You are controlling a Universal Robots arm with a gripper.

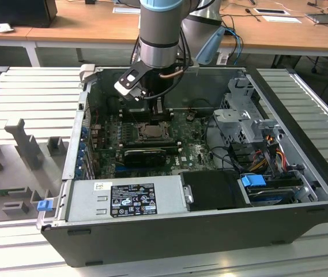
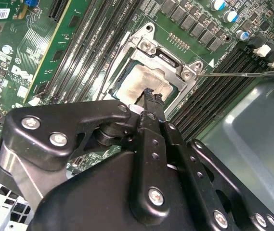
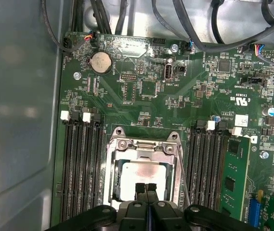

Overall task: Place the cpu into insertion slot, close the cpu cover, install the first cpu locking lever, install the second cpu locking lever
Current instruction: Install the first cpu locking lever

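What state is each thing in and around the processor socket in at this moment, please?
cpu: seated in the insertion slot.
insertion slot: occupied by the cpu.
cpu cover: lowered over the cpu.
locking lever: swung out from the socket, apparently unlatched.
pincer: shut, tips at the cpu's edge, nothing held.
computer case: open on top.

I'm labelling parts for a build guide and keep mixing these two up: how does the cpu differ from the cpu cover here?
The cpu is a solid, pale silvery-beige square. The cpu cover is a greyer metal frame with a square window. The cpu cover is the larger of the two and borders the cpu, which shows through that window. Both look metallic and flat, and both lie at the same spot on the green board.
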